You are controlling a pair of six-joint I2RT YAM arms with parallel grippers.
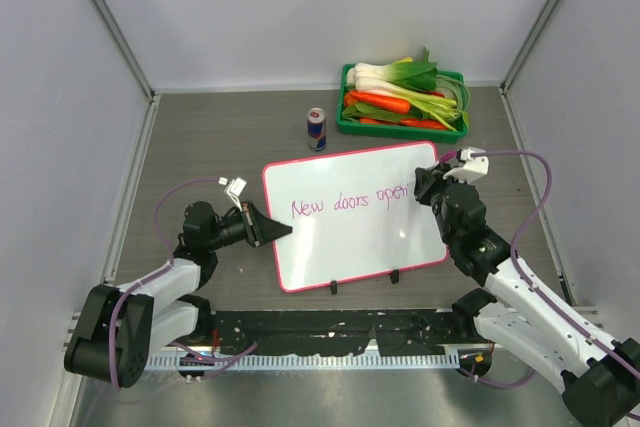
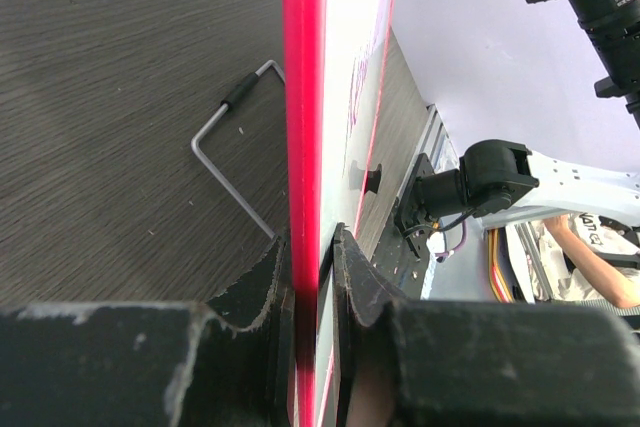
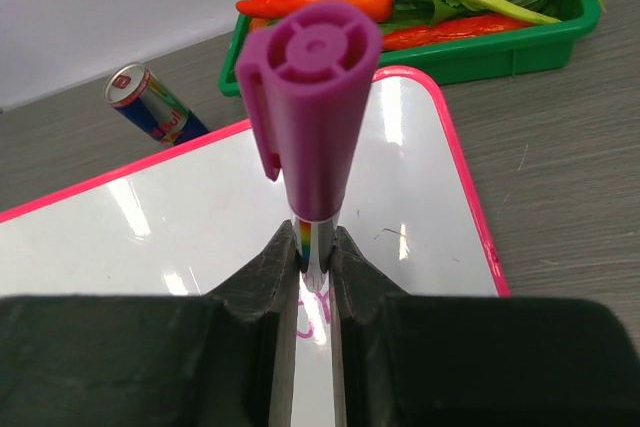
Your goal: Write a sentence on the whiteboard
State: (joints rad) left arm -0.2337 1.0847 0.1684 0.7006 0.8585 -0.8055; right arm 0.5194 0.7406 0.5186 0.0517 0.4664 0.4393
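**Overhead view**
- Whiteboard [image 1: 350,242]: face up at the middle of the desk [image 1: 200,137], slightly skewed, pink frame.
- Sentence [image 1: 350,202]: one line of magenta cursive. "New doors open" is readable, and its end is hidden under my right claw [image 1: 428,187].
- Left claw [image 1: 278,230]: at the board's left edge.
- Can [image 1: 317,128] and green tray [image 1: 345,127] of vegetables: behind the board, clear of the writing line.

**Left wrist view**
- Left claw [image 2: 312,247]: closed to a narrow slit, both fingers pinching the whiteboard [image 2: 303,97] by its frame.
- Wire stand [image 2: 230,137]: on the desk under the board.

**Right wrist view**
- Right claw [image 3: 315,247]: almost fully closed on the purple marker [image 3: 315,97], gripping its barrel with the butt end toward the camera. The tip is hidden between my fingers.
- Whiteboard [image 3: 200,207]: magenta strokes show just below the fingers.

**Handling note, my judgement**
- The last readable word looks finished.
- I hold the left pinch firm so the board cannot slide.
- I press the marker lightly and evenly and follow the existing baseline rightward.
- I stop short of the right frame, since little bare board remains there.
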